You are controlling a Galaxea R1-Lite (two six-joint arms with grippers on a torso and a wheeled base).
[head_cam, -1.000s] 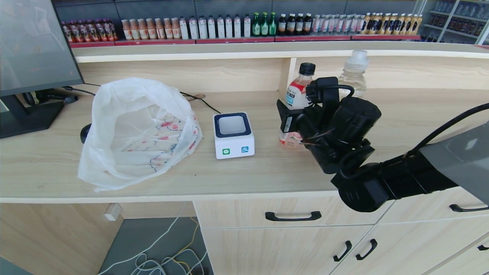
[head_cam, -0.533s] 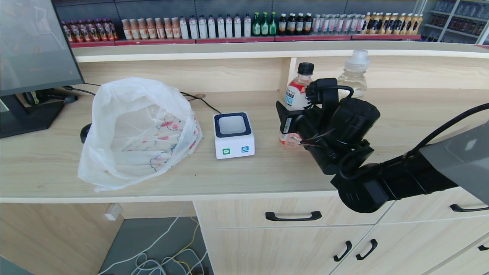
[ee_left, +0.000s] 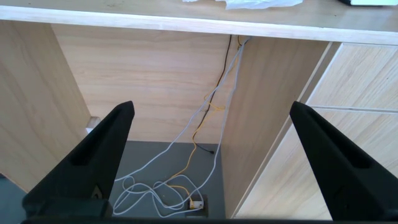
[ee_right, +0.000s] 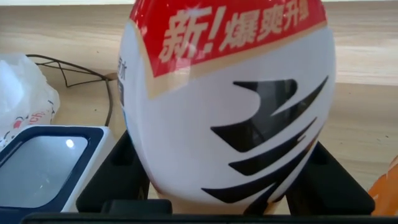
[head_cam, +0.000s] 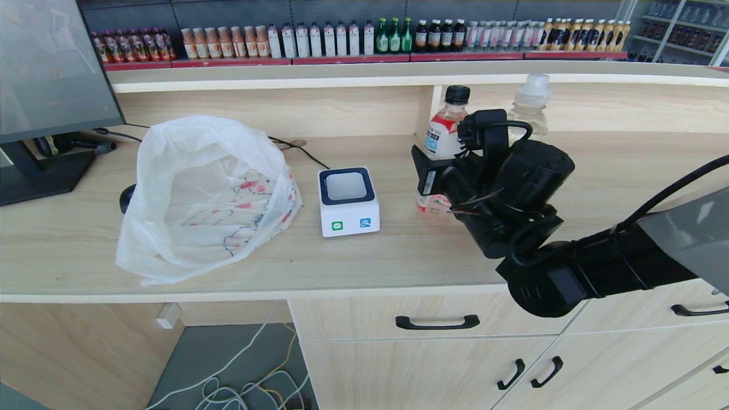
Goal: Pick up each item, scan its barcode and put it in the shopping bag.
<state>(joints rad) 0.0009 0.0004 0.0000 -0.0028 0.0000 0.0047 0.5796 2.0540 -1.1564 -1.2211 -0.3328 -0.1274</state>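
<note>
Head view: right jaws clamped on the bottle (head_cam: 443, 136), one finger each side of its lower body. The bottle is upright with a black cap and red/white label, at the bench's (head_cam: 398, 250) right-centre, just right of the scanner (head_cam: 348, 200).

Vs 1 s ago: bottle + right arm (head_cam: 569, 267) have come up a bit. The cap sits higher against the back panel and the base is higher over the bench top. The base looks just clear of the wood, can't tell for sure. Sideways position approx same. Most of the rise came in the last half sec.

No change elsewhere:
- Scanner is white w/ a dark-framed window facing up, mid-bench.
- Shopping bag (head_cam: 205, 193) is left of the scanner, thin white plastic, mouth gaping toward the camera, near it but apart.
- Clear bottle (head_cam: 529, 102) stands behind the arm at the back panel.
- Monitor (head_cam: 51, 62) is at the far left.

Right wrist view: bottle (ee_right: 230, 106) up close, held between the jaws. Scanner (ee_right: 43, 162) is beyond it to one side, w/ a bit of the bag (ee_right: 25, 99) and a cable past that.

Left wrist view: left jaws spread wide, nothing between them. They sit low, under the bench edge (ee_left: 186, 22), facing the cabinet recess w/ loose cables (ee_left: 186, 180) on the floor.
</note>
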